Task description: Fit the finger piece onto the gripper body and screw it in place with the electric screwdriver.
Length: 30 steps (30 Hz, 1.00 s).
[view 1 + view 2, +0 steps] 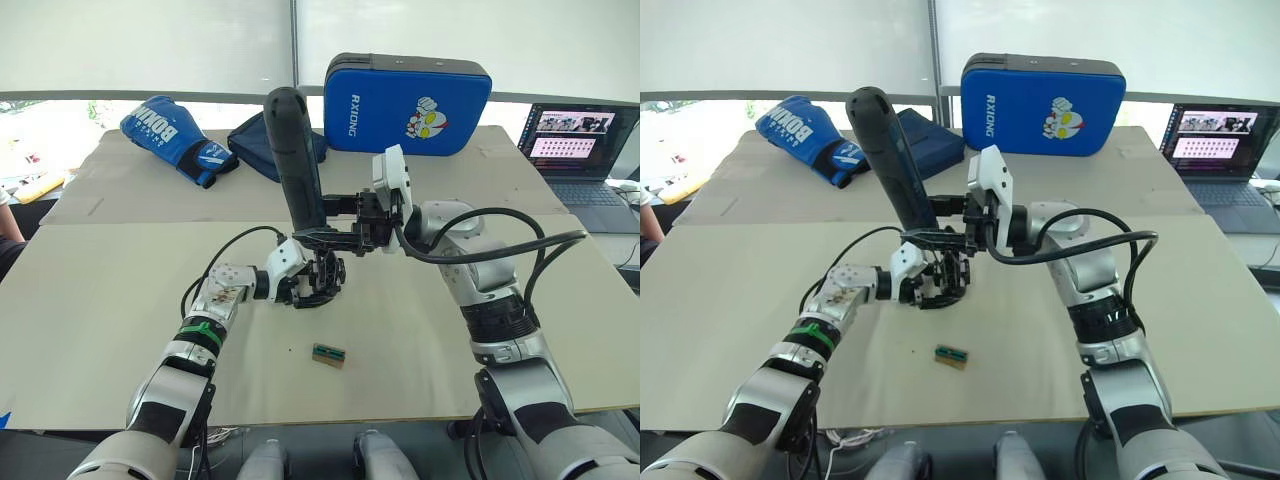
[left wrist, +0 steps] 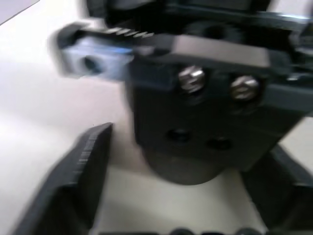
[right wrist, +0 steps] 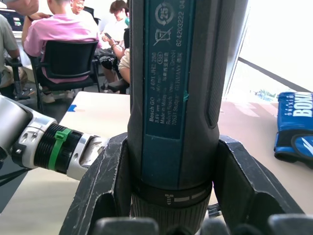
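Screwing step: my right gripper (image 3: 166, 196) clamps the electric screwdriver (image 1: 297, 160), bit down on the gripper body (image 1: 322, 277), which the left gripper (image 1: 300, 283) is closing on; next needs steady downward pressure.

Looks like a robotics lab or shared office workspace, not a home. The work surface is a big table (image 1: 120, 300) covered in plain beige board, pushed up against a wall of windows with white roller blinds (image 1: 140, 45) pulled down. An open laptop (image 1: 578, 150) sits off on the right with some grid of thumbnails on its screen. Random test props lie at the back: a blue boxing glove (image 1: 170, 135) and a blue strike pad (image 1: 408, 103) with a cartoon logo. The right wrist view shows several people (image 3: 58, 34) sitting on black office chairs (image 3: 68, 63) around desks, so it's a busy shared room
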Each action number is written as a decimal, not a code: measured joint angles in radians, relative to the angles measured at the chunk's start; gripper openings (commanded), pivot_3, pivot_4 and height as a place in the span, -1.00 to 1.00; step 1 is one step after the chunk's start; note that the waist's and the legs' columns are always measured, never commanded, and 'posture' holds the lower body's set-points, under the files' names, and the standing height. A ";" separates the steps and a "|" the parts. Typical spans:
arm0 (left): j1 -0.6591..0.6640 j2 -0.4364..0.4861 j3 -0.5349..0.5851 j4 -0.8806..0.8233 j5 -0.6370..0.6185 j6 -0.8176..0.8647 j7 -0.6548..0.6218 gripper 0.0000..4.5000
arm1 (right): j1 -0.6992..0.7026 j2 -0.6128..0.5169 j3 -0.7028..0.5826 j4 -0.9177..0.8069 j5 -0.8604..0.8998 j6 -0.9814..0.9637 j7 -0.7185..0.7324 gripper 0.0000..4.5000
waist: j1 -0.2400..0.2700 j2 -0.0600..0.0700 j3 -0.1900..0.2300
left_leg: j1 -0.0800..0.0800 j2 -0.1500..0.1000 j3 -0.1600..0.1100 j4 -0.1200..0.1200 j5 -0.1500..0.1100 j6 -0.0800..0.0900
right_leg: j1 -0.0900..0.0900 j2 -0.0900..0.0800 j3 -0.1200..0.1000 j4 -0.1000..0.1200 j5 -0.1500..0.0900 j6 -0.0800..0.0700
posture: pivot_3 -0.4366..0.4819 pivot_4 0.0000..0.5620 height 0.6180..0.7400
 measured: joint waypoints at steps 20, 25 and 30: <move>-0.013 0.010 0.000 0.066 0.015 -0.038 -0.004 0.03 | -0.070 -0.020 0.016 0.197 -0.012 -0.068 0.102 -0.14 | -0.009 -0.001 -0.004 | 0.018 0.001 0.000 -0.003 0.000 0.000 | 0.015 0.001 0.000 -0.004 0.000 0.000 | -0.05 -0.47 1.00; -0.010 0.012 0.000 0.065 0.015 -0.038 -0.002 0.03 | -0.078 -0.020 0.033 0.206 -0.013 -0.069 0.095 -0.14 | -0.011 -0.001 -0.006 | 0.020 0.001 0.000 -0.004 0.000 0.000 | 0.016 0.002 0.000 -0.004 -0.001 -0.001 | -0.05 -0.47 1.00; -0.010 0.012 0.000 0.065 0.015 -0.038 -0.002 0.03 | -0.077 -0.020 0.041 0.206 -0.013 -0.069 0.094 -0.14 | -0.011 -0.001 -0.006 | 0.020 0.001 0.000 -0.004 0.000 0.000 | 0.016 0.002 0.001 -0.004 -0.001 -0.001 | -0.05 -0.47 1.00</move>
